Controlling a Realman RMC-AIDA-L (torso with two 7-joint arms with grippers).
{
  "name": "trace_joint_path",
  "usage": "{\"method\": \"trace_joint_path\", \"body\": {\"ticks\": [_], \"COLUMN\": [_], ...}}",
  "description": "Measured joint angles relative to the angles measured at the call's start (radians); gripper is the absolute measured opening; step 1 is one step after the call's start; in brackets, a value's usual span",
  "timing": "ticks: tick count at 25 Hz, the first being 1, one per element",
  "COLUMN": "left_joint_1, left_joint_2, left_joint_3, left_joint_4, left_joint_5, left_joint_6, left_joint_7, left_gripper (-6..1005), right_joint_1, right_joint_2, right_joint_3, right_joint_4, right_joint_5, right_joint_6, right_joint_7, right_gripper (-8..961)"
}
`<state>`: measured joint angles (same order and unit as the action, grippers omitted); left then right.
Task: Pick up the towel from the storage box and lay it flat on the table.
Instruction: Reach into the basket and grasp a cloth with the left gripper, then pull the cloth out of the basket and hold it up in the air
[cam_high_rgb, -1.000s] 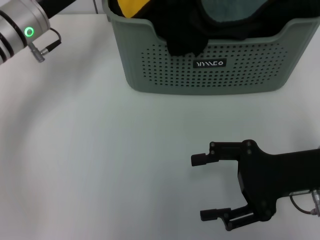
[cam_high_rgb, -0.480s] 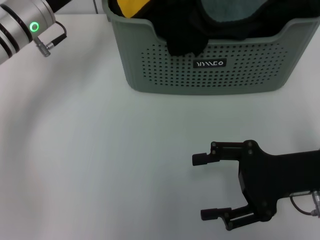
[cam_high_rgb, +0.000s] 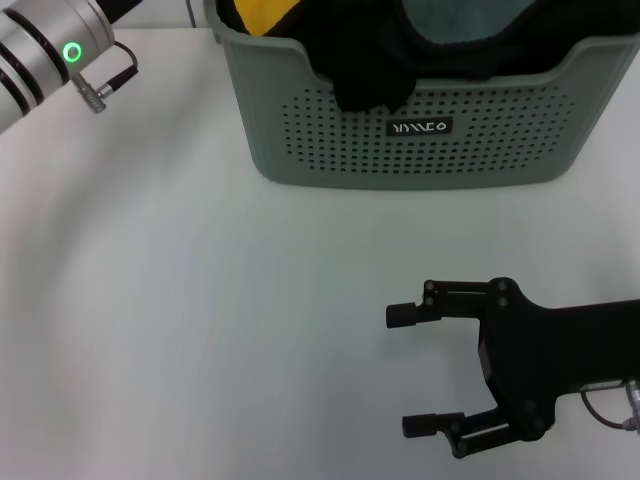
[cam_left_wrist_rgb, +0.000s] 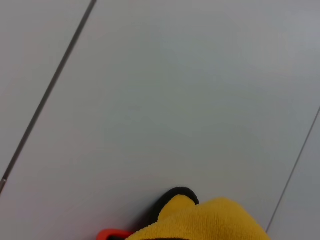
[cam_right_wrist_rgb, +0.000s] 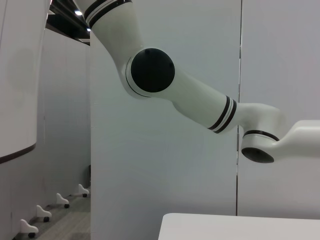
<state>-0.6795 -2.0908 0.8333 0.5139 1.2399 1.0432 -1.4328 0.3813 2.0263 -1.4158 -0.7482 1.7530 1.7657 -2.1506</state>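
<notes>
The storage box (cam_high_rgb: 330, 150) stands on the white table (cam_high_rgb: 170, 300) at the back middle, its black label facing me. The towel's yellow side (cam_high_rgb: 262, 14) shows at the box's front left corner, bunched beside a black cloth (cam_high_rgb: 370, 70) that hangs over the front rim. The left wrist view shows a yellow fold with black trim (cam_left_wrist_rgb: 210, 220) close below the camera, against a grey wall. My left arm's wrist (cam_high_rgb: 50, 55) is at the top left; its gripper is past the frame edge. My right gripper (cam_high_rgb: 398, 371) is open and empty, low over the table in front of the box.
A lighter teal-grey cloth (cam_high_rgb: 470, 20) lies in the box at the right. A small red thing (cam_left_wrist_rgb: 112, 234) shows beside the yellow fold. The right wrist view shows my left arm's white links (cam_right_wrist_rgb: 200, 105) above the table edge (cam_right_wrist_rgb: 240, 227).
My left arm's wrist has shifted a little right and back, toward the box. The right gripper, the box and the cloths have not moved.
</notes>
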Motion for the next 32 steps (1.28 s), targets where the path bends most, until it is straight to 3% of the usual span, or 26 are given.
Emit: {"method": "trace_joint_path", "body": {"ticks": [4,7,15,20,25,32], "left_joint_1": [0.002,0.021,0.197,0.275,0.296,0.245], "left_joint_2": [0.000,0.001,0.014,-0.002,-0.009,-0.012], "left_joint_3": [0.002,0.000,-0.003,0.003,0.084,0.135], "left_joint_4": [-0.001,-0.003,0.000,-0.012,-0.069,-0.288], "left_joint_5": [-0.019,-0.073,-0.436,-0.598,-0.684,-0.657], "left_joint_6": [0.010,0.090,0.646,0.928,0.982,0.983], "left_joint_7": [0.001,0.002,-0.041,-0.130,-0.101,0.135], "left_gripper": [37,17,18,17,16,17], "right_joint_1": [0.002,0.002,0.008,0.012,0.022,0.076], "right_joint_2": [0.000,0.000,0.000,0.000,0.001,0.002], "right_joint_3": [0.000,0.005,0.011,-0.014,-0.135,-0.374], "right_joint_4": [0.000,0.000,0.058,0.071,0.078,0.069], "right_joint_5": [0.000,0.002,0.099,0.218,0.414,0.715], "right_joint_6": [-0.002,-0.007,-0.040,-0.089,-0.165,-0.294], "right_joint_7": [0.000,-0.001,-0.061,-0.098,-0.175,-0.322], "right_gripper": [797,797,797,797,797,797]}}
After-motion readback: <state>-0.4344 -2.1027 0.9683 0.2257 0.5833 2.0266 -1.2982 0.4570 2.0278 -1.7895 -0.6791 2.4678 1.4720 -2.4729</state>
